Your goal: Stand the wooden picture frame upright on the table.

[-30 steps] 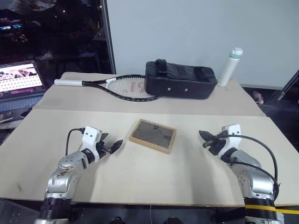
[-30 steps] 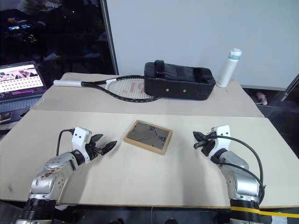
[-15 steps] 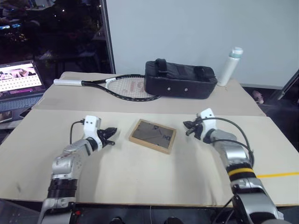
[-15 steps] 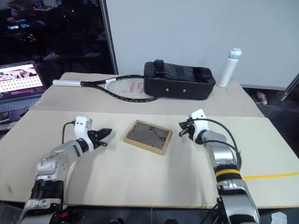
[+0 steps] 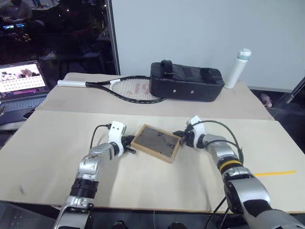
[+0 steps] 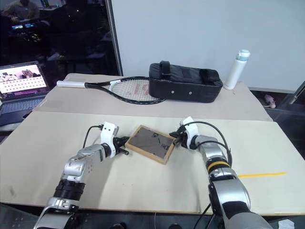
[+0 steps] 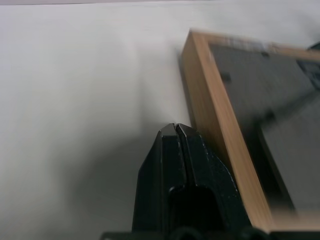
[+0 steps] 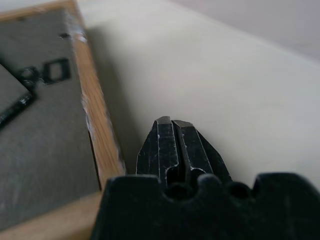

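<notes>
The wooden picture frame lies flat on the table with its dark back panel up, near the middle. My left gripper is shut and empty, its tip right beside the frame's left edge. My right gripper is shut too, holding nothing, its tip at the frame's right corner. In the right wrist view the closed fingertips sit just beside the light-wood rim. Whether either tip touches the wood I cannot tell.
A black bag and a tennis racket lie on the far part of the table, with a white bottle at the back right. A laptop stands off to the left. An orange strip hangs from my right arm.
Both grippers have moved inward from the sides until they flank the frame. The left gripper went from open to shut. The frame has shifted and turned a little.
</notes>
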Tool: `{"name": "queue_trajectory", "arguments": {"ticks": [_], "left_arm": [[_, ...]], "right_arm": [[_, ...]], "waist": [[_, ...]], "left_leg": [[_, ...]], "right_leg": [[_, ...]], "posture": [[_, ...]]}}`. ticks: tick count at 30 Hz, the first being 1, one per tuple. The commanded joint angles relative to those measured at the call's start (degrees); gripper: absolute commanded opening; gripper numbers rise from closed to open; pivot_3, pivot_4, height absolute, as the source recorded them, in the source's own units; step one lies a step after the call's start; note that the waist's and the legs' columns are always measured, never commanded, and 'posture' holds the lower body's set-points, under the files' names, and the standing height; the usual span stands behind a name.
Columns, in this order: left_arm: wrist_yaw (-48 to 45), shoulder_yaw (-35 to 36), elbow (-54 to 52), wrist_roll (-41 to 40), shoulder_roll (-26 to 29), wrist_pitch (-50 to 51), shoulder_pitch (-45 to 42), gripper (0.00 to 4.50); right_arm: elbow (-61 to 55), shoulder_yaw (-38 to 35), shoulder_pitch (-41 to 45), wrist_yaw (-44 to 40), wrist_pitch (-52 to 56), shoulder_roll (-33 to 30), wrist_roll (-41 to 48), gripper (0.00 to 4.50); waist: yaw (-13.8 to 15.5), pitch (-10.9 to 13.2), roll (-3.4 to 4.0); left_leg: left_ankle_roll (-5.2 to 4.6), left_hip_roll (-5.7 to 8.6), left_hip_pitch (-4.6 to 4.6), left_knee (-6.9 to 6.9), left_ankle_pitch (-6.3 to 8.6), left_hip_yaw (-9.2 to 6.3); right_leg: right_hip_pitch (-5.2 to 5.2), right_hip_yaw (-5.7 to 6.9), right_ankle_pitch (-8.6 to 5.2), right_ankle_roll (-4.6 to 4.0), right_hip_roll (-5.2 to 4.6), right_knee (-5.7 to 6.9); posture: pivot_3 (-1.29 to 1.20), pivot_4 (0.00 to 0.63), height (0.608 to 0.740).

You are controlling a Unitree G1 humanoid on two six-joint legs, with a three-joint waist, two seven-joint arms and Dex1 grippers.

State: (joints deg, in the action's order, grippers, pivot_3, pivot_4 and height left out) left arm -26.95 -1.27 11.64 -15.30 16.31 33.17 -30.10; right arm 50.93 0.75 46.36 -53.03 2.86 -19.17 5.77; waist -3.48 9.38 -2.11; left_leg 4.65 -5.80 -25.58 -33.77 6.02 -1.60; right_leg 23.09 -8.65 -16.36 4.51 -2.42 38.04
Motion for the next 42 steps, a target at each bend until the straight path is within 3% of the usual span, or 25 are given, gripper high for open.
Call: {"name": "queue_trajectory", "arguments": {"ticks": [1, 7, 14, 19, 22, 27, 33, 38, 42], "left_arm": [[0.2, -1.1, -0.3, 1.1, -0.8, 0.2, -0.2, 0.07], [0.4, -0.7, 1.0, 2.2, -1.1, -1.7, -1.2, 0.07], [1.4, 3.0, 2.8, 2.2, -0.2, -4.7, -3.8, 0.07], [-2.1, 9.6, -16.1, -5.4, 7.8, 8.1, 6.9, 0.07], [-8.5, 11.8, -30.8, -16.5, 13.6, 19.9, 16.9, 0.07], [-9.7, 13.6, -41.4, -29.5, 14.7, 31.3, 24.0, 0.07], [-5.5, 5.4, -41.3, -27.0, 12.5, 31.8, 24.5, 0.07], [-4.8, 4.0, -39.4, -25.5, 11.7, 29.5, 24.0, 0.07], [-6.1, 4.8, -37.4, -24.2, 14.2, 27.7, 23.5, 0.07]], "right_arm": [[-18.1, 1.8, -8.2, -6.8, 11.9, -1.7, 4.6, 0.0], [-43.1, 5.2, -19.5, -5.3, 28.4, -4.4, 8.3, 0.0], [-50.7, 5.5, -21.6, -3.9, 37.0, -5.5, 10.2, 0.0], [-52.4, 5.7, -22.4, -5.2, 39.9, -8.1, 12.2, 0.0], [-50.3, 5.5, -22.1, -4.7, 38.6, -9.4, 11.9, 0.0], [-47.0, 6.4, -21.0, -5.4, 36.3, -10.3, 11.2, 0.0], [-50.5, 9.1, -21.4, -6.8, 37.5, -9.8, 12.5, 0.0], [-56.3, 10.1, -24.4, -5.5, 40.7, -9.1, 14.1, 0.0], [-59.5, 10.1, -26.0, -4.6, 43.4, -8.8, 15.2, 0.0]], "waist": [[0.1, 0.0, 0.03], [0.5, 0.0, 0.06], [0.6, 0.0, 0.06], [-0.2, 0.0, 0.06], [-0.2, 0.0, 0.06], [0.7, 0.1, -0.04], [0.5, 0.1, -0.05], [0.7, 0.1, -0.05], [0.6, 0.1, -0.05]], "left_leg": [[0.0, 0.0, 0.0, -0.01, 0.0, -0.02], [0.03, 0.0, 0.01, -0.07, -0.02, -0.01], [0.06, 0.0, 0.03, -0.09, -0.03, -0.01], [0.07, -0.01, -0.06, 0.07, 0.0, -0.01], [0.11, -0.02, -0.05, 0.13, 0.05, -0.02], [0.13, 0.01, -0.04, -0.14, 0.06, -0.02], [0.11, 0.01, 0.08, -0.26, 0.04, 0.01], [0.09, 0.01, 0.02, -0.08, 0.05, 0.0], [0.08, 0.01, 0.02, -0.03, 0.08, 0.0]], "right_leg": [[0.0, 0.0, -0.02, 0.03, 0.0, 0.02], [0.03, -0.01, -0.12, 0.19, 0.0, 0.01], [0.05, -0.02, -0.11, 0.18, 0.0, 0.01], [0.15, -0.03, -0.16, 0.11, 0.0, -0.01], [0.14, -0.01, -0.2, 0.04, 0.0, -0.03], [0.06, 0.06, -0.31, -0.03, -0.11, -0.04], [0.03, 0.0, -0.35, -0.27, -0.1, -0.08], [0.05, 0.0, -0.3, 0.04, -0.09, -0.06], [0.07, 0.01, -0.35, 0.03, -0.09, -0.06]], "posture": [[0.0, 0.15, 0.709], [0.0, 0.15, 0.709], [0.0, 0.15, 0.709], [0.0, 0.15, 0.709], [0.0, 0.15, 0.709], [0.0, 0.15, 0.709], [0.0, 0.15, 0.709], [0.0, 0.15, 0.709], [0.0, 0.15, 0.709]]}}
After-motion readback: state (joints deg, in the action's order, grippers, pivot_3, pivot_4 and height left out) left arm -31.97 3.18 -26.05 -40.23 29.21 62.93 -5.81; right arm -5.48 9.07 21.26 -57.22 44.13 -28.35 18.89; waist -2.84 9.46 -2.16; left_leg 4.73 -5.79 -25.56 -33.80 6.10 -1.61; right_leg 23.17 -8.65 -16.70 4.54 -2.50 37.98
